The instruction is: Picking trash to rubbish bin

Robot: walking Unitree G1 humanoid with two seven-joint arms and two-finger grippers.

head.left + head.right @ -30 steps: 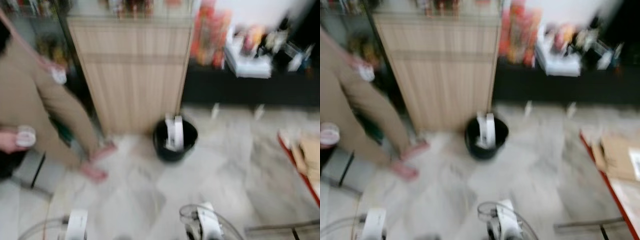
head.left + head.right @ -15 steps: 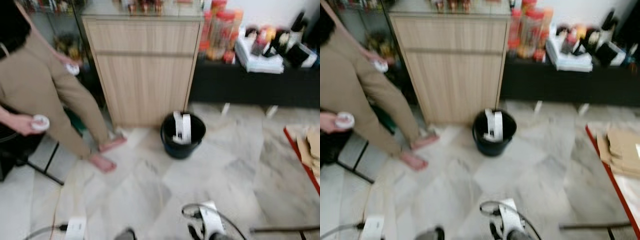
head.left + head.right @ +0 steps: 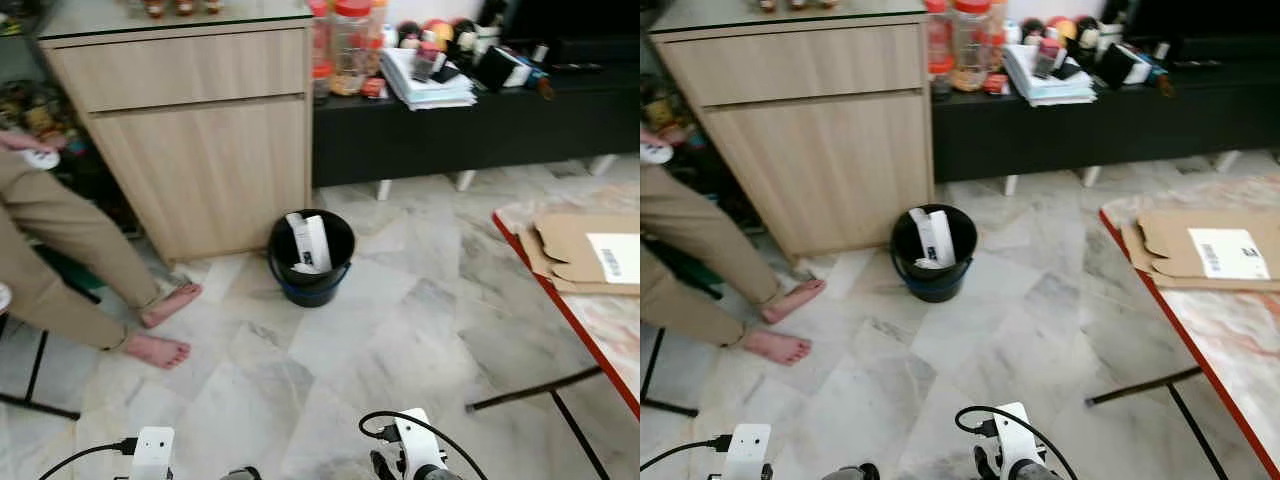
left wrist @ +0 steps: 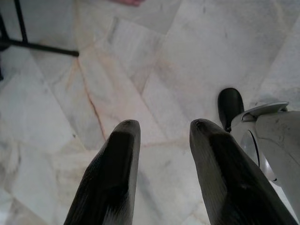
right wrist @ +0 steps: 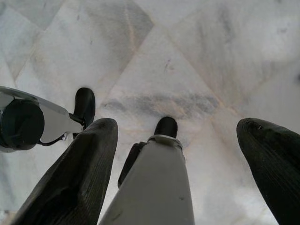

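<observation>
A black rubbish bin (image 3: 311, 262) stands on the marble floor by the corner of a light wooden cabinet (image 3: 190, 130). White pieces of trash (image 3: 308, 243) stick up inside it. Both my arms hang low at the bottom edge of the eye views, the left wrist (image 3: 153, 452) and the right wrist (image 3: 411, 458) well short of the bin. In the left wrist view my left gripper (image 4: 161, 129) is open over bare floor, holding nothing. In the right wrist view my right gripper (image 5: 180, 123) is wide open, with my own leg (image 5: 152, 187) seen beyond the fingers.
A person's legs and bare feet (image 3: 158, 325) are on the left, close to the cabinet. A low black shelf (image 3: 480, 125) with jars and papers runs along the back. A red-edged table (image 3: 585, 330) with flat cardboard (image 3: 580, 245) is on the right, its black leg (image 3: 530, 390) on the floor.
The whole picture has shifted and sharpened, so the camera has moved. The bin stays beside the cabinet. The person's legs now sit further left. My arms still hang low.
</observation>
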